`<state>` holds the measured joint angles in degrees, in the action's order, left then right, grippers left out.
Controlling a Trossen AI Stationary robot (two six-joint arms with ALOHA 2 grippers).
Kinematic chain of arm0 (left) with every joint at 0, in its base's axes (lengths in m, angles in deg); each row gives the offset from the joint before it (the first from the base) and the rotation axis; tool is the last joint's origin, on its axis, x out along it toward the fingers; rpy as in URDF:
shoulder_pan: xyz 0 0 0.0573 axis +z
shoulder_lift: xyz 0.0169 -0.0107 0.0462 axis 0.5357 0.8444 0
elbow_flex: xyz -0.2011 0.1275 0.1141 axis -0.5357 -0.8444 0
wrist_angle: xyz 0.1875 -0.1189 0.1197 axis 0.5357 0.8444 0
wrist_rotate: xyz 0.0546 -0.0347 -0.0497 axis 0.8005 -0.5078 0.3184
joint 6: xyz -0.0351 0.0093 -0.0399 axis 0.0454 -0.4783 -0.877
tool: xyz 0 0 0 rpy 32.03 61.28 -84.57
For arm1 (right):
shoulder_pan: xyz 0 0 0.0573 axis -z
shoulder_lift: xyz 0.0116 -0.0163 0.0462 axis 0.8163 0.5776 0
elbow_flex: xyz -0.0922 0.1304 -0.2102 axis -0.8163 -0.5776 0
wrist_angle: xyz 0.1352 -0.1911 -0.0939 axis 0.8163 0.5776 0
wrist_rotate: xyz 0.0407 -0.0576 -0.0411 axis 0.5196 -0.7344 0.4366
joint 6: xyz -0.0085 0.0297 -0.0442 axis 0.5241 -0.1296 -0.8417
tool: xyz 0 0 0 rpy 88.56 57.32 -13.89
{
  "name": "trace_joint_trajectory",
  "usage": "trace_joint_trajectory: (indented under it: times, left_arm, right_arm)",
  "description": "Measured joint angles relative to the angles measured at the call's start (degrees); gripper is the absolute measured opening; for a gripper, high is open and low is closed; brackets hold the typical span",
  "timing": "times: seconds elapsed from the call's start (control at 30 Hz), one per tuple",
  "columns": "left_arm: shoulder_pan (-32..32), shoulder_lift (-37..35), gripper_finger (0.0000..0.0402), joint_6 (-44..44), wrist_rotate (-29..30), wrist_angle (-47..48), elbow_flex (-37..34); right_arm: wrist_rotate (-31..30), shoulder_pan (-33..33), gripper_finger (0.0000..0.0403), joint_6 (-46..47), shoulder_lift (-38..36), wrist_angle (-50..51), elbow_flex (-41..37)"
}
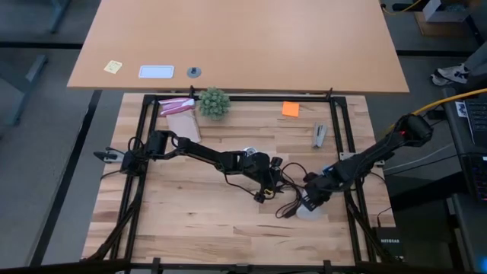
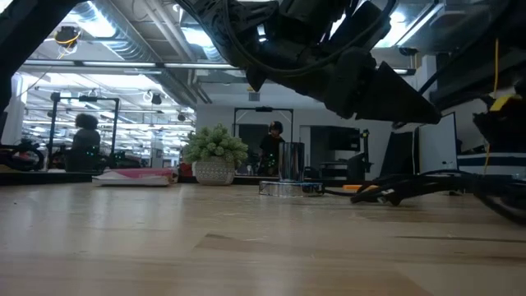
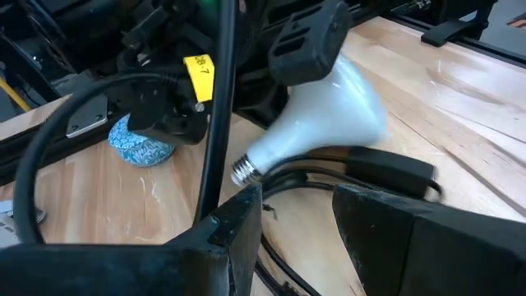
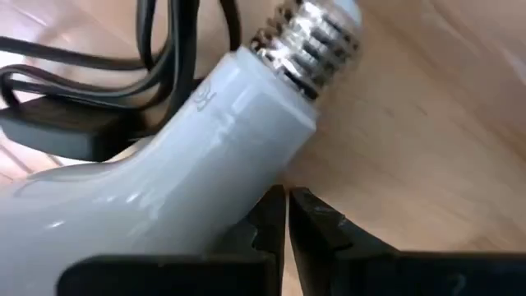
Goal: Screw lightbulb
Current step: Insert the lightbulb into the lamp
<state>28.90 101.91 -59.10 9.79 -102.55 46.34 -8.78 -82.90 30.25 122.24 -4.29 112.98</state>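
The lightbulb [image 3: 320, 107] is white and frosted. It lies on its side on the wooden table, right of centre [image 1: 308, 211], with its screw base [image 4: 316, 41] toward my left gripper. My right gripper [image 4: 286, 215] is shut and slants down, its tips right beside the bulb's tapering side. In the left wrist view it shows dark over the bulb's dome [image 3: 308, 37]. My left gripper [image 3: 297, 193] is at the table's centre [image 1: 266, 173] and points at the screw base from a short way off. Its fingers stand a little apart, and only table and black cords show between them. My right gripper's shut fingertips [image 4: 271, 218] come down at a slant against or just beside the bulb's tapering side [image 4: 246, 164]. The bulb hides the spot, so I cannot tell whether they touch. The bulb lies flat on the table.
Black cords with an inline switch [image 3: 386, 168] lie tangled around the bulb. A small light-blue object [image 3: 140, 146] sits beyond them. A silvery socket disc [image 2: 288, 187] stands mid-table. A green plant [image 1: 214, 102], an orange note [image 1: 290, 109] and a pink packet [image 1: 179, 110] lie along the far edge.
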Motion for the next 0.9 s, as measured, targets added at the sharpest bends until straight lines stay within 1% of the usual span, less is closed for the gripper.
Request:
trace_joint_trajectory:
  times: [0.17, 0.33, 0.57, 0.77, 0.9]
  left_arm:
    - [0.0, 0.0, 0.0143, 1.6, 0.0, 0.0, 0.0]
    - [0.0, 0.0, 0.0143, 3.0, 0.1, 0.1, 0.0]
    - [0.0, 0.0, 0.0143, 3.2, 0.2, 0.3, 0.0]
    - [0.0, 0.0, 0.0143, 3.1, 0.2, 0.3, 0.0]
    - [0.0, 0.0, 0.0143, 3.9, -0.2, 2.3, 0.0]
  right_arm:
    - [-4.5, 0.0, 0.0023, -0.1, 0.1, -2.6, -0.1]
    - [-10.4, 0.1, 0.0023, -0.7, 1.0, -10.5, -0.1]
    - [-11.5, 0.1, 0.0023, -3.6, 7.3, -21.9, -0.1]
    - [-11.5, 0.1, 0.0024, -3.8, 14.0, -28.6, 0.1]
    - [-13.1, 0.0, 0.0024, -3.8, 15.5, -30.6, 0.2]
